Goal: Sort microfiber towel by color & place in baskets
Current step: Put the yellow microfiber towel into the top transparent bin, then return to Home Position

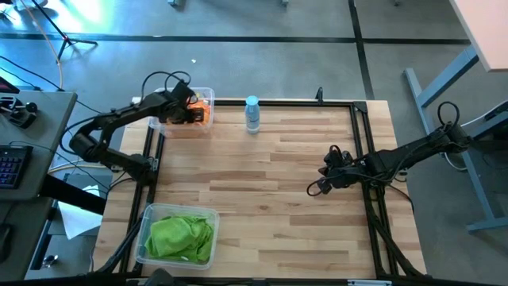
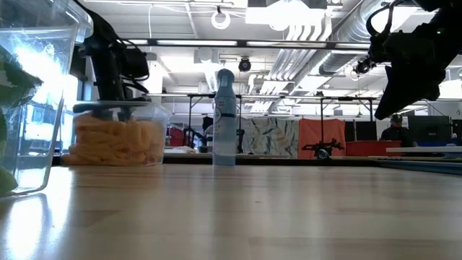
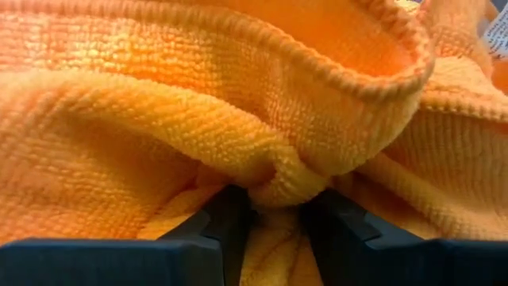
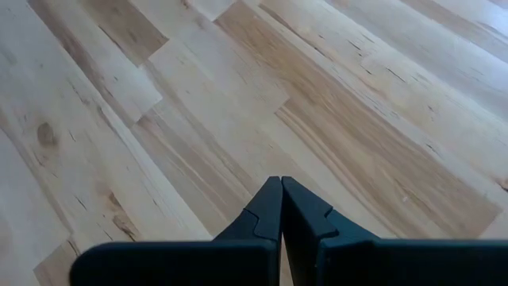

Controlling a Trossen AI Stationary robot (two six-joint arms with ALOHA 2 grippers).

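Note:
A clear basket (image 1: 209, 94) at the table's far left corner holds orange microfiber towel (image 1: 205, 112), seen piled up in the low view (image 2: 119, 141). My left gripper (image 1: 192, 114) reaches down into this basket, its fingers parted with a fold of orange towel (image 3: 274, 179) between them. A second clear basket (image 1: 144, 238) at the near left holds lime green towel (image 1: 181, 237). My right gripper (image 4: 281, 187) hangs shut over bare wood at the table's right (image 1: 314, 189), touching nothing. My left gripper has a rolled fold of the orange towel (image 3: 278, 187) between its two parted fingers (image 3: 230, 218), and the cloth touches both inner sides. The fingers come from above, pointing down into the basket. The towel rests slack on the orange pile inside the basket.
A small clear water bottle (image 1: 252, 114) with a blue cap stands upright at the far edge, right of the orange basket. A black frame rail (image 1: 365, 143) runs along the table's right side. Bare wood (image 1: 262, 183) lies between the two arms.

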